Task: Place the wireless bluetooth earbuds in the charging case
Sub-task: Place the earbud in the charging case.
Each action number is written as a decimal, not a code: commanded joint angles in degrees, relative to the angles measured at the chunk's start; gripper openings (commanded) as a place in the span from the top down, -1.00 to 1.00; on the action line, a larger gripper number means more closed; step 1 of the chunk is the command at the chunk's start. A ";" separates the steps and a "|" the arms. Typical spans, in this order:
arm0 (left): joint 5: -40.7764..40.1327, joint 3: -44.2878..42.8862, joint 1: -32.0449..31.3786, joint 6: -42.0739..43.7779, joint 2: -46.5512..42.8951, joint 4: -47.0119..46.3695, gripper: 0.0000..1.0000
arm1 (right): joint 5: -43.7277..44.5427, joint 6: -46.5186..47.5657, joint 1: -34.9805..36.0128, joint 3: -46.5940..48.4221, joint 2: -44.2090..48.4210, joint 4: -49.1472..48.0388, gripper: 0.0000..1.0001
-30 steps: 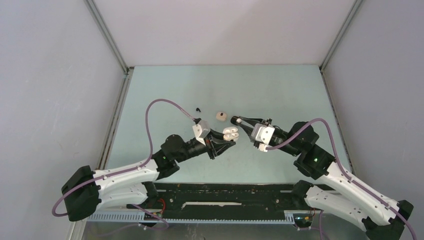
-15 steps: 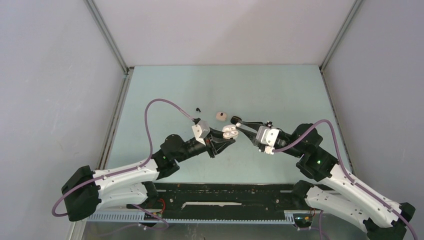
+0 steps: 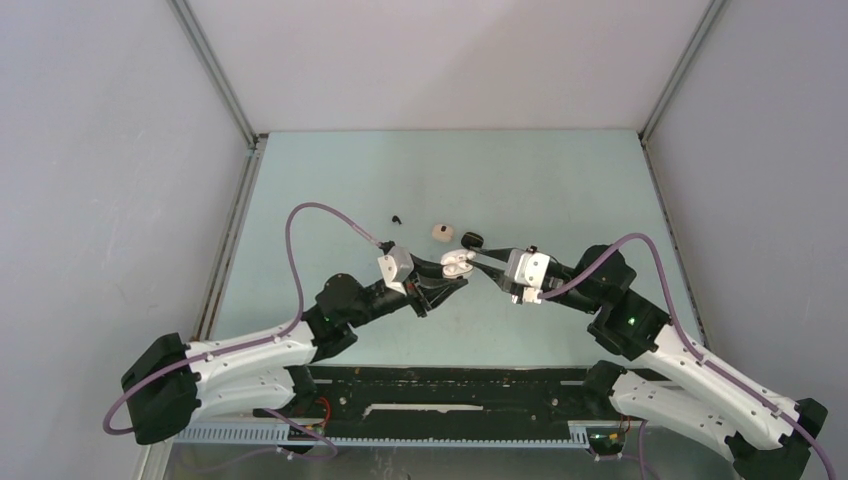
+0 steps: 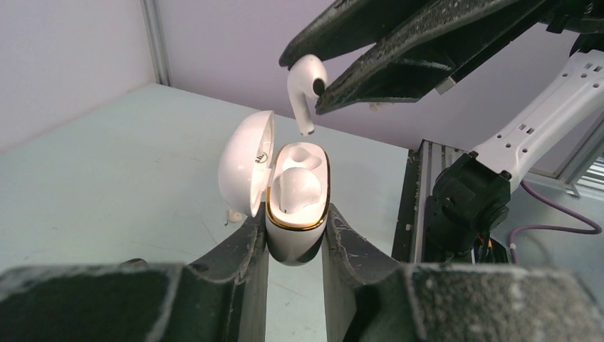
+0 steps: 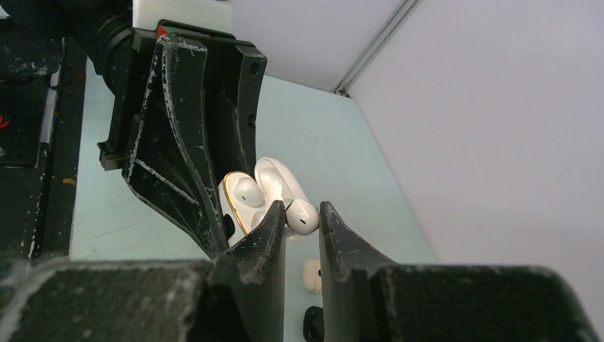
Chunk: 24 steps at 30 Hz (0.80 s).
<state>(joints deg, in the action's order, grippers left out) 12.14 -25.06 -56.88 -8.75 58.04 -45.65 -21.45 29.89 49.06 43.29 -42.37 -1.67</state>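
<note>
My left gripper point(image 4: 295, 229) is shut on the lower body of a white charging case point(image 4: 298, 242) with a gold rim and holds it above the table, lid point(image 4: 244, 171) open to the left. One white earbud point(image 4: 295, 189) sits in the near slot. The far slot point(image 4: 299, 153) is empty. My right gripper point(image 5: 300, 214) is shut on a second white earbud point(image 5: 303, 216), which hangs stem down just above the far slot in the left wrist view point(image 4: 308, 85). In the top view the two grippers meet at the case point(image 3: 458, 264).
On the table behind the case lie a beige-pink rounded piece point(image 3: 440, 232), a black rounded piece point(image 3: 470, 238) and a tiny black bud point(image 3: 397, 218). The first two also show in the right wrist view, beige-pink point(image 5: 311, 274) and black point(image 5: 313, 324). Grey walls enclose the table.
My right gripper has moved slightly toward the near side with the white earbud until it is over the open case. My left gripper has shifted slightly left and back with the case.
</note>
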 commanded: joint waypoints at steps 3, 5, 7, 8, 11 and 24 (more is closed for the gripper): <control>-0.65 0.27 -0.42 1.73 -1.47 -3.69 1.00 | -1.01 -1.12 0.48 -0.33 -0.32 -0.61 1.00; -0.48 0.42 -0.44 1.56 -1.43 -4.01 0.99 | -0.88 -1.00 0.51 -0.48 -0.58 -0.76 1.00; -0.45 0.45 -0.46 1.54 -1.46 -4.16 0.99 | -0.95 -0.76 0.58 -0.53 -0.84 -0.76 1.00; -0.45 0.52 -0.50 1.54 -1.53 -4.18 0.99 | -1.02 -0.65 0.54 -0.57 -0.99 -0.65 1.00; -0.36 0.62 -0.51 1.62 -1.91 -4.27 0.99 | -1.05 -0.57 0.65 -0.57 -1.43 -0.42 1.00; -1.89 1.27 -0.48 1.54 -2.52 -4.78 0.99 | -1.49 -0.13 1.45 -0.57 -2.10 0.81 1.00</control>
<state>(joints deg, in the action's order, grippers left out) 11.94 -24.10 -57.14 -8.49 57.30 -46.41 -22.28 29.61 49.82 42.85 -44.14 -1.15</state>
